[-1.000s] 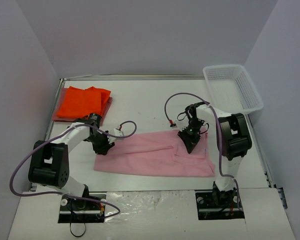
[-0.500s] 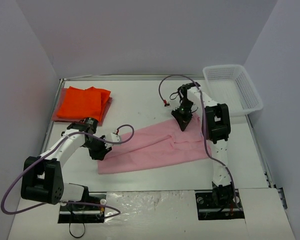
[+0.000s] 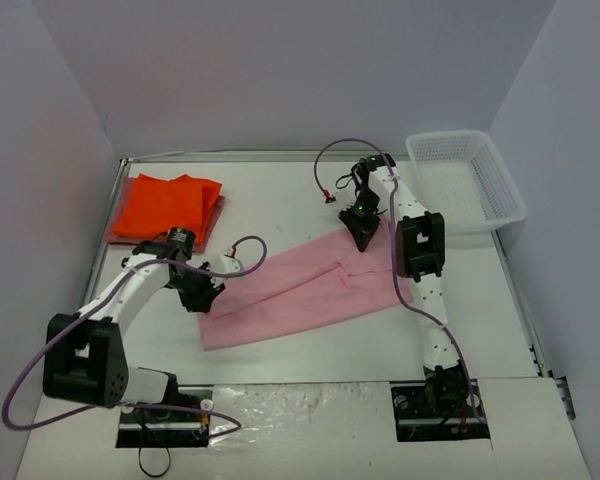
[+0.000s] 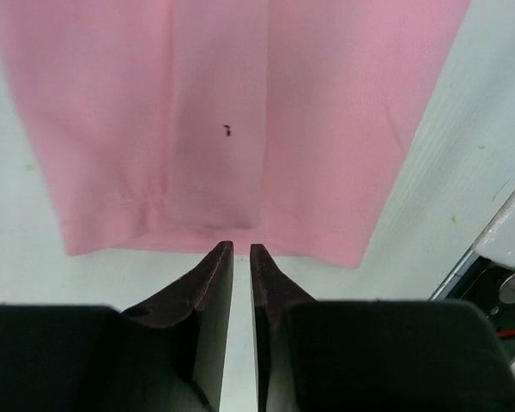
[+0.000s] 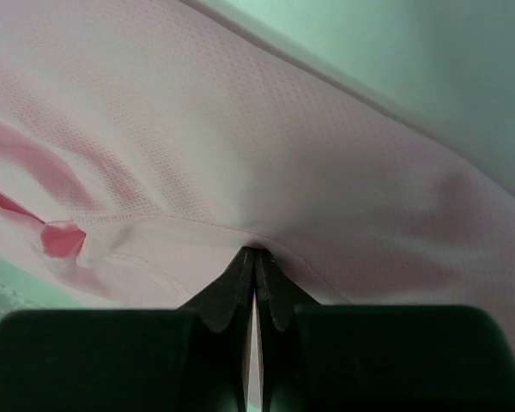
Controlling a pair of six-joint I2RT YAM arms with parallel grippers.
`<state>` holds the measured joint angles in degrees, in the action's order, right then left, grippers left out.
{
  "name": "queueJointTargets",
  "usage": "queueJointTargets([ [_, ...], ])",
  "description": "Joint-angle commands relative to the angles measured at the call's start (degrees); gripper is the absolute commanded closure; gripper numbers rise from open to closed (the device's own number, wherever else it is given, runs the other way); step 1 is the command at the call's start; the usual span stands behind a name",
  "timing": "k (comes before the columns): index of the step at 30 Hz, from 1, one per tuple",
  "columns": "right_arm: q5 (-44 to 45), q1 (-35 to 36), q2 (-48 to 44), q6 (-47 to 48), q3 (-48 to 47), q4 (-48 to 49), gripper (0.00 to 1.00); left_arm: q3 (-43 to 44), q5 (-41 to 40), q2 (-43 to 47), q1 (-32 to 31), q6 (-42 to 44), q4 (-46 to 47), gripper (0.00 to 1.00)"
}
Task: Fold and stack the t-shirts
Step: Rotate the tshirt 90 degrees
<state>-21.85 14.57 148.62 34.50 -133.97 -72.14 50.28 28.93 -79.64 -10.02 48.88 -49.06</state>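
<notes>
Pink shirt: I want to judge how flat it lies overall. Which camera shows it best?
Top external: the whole pink shirt shows, slanted across the table, its far end held by the right gripper. Left wrist shows only one hem end; right wrist only pinched cloth close up.

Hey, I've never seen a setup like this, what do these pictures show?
The left arm and right arm of a robot are bolted at a white table's near edge. One picture looks down from above; the other two come from cameras on the wrists. A light pink cloth t-shirt lies across the middle. The right gripper pinches its far edge; the left gripper, nearly closed, holds nothing. A folded bright orange t-shirt lies far left, a white plastic mesh basket far right.
</notes>
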Motion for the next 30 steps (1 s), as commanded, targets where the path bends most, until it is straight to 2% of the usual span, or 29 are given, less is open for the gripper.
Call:
queueJointTargets([
  [1,3.4,-0.2,7.6,1.8,-6.1,9.0,1.0,4.2,3.4,7.1,-0.2,-3.6,-1.5,0.86],
  [3,4.1,0.5,8.9,1.0,-10.1,12.0,1.0,4.7,3.8,11.2,-0.1,-5.5,-1.3,0.86],
  [7,6.4,2.9,7.7,-1.5,-10.0,23.6,1.0,4.6,2.3,16.9,-0.1,-9.3,0.5,0.86],
  [10,10.1,5.2,7.0,-3.9,-10.3,38.2,1.0,4.6,1.0,17.0,-0.1,-9.2,-0.2,0.85],
  [13,11.6,7.0,7.8,-6.2,-11.2,49.0,1.0,4.3,-0.3,17.1,0.3,-8.9,-0.9,0.85],
  [15,13.0,8.5,10.3,-5.9,-15.1,52.4,1.0,2.3,-0.4,18.0,0.9,-9.2,1.1,0.82],
  [16,15.8,10.1,10.9,-5.4,-15.4,56.2,1.0,1.7,-0.7,18.9,1.4,-9.3,1.9,0.81],
  [18,21.1,12.0,10.3,-2.3,-12.2,61.2,1.0,1.5,-1.5,18.8,1.7,-9.9,2.9,0.8],
  [19,27.4,13.4,10.1,-1.2,-11.8,64.5,1.0,1.7,-1.4,18.6,2.4,-9.9,2.5,0.8],
  [22,35.9,14.8,7.2,0.8,-9.1,68.5,1.0,2.7,0.2,17.3,4.2,-9.9,1.9,0.79],
  [25,38.2,15.5,-3.5,-0.4,-0.5,71.5,1.0,2.2,0.3,17.4,5.4,-9.9,3.0,0.78],
  [30,33.4,18.1,-18.3,-2.9,14.8,70.9,1.0,2.0,0.6,18.4,6.0,-10.2,3.9,0.76],
])
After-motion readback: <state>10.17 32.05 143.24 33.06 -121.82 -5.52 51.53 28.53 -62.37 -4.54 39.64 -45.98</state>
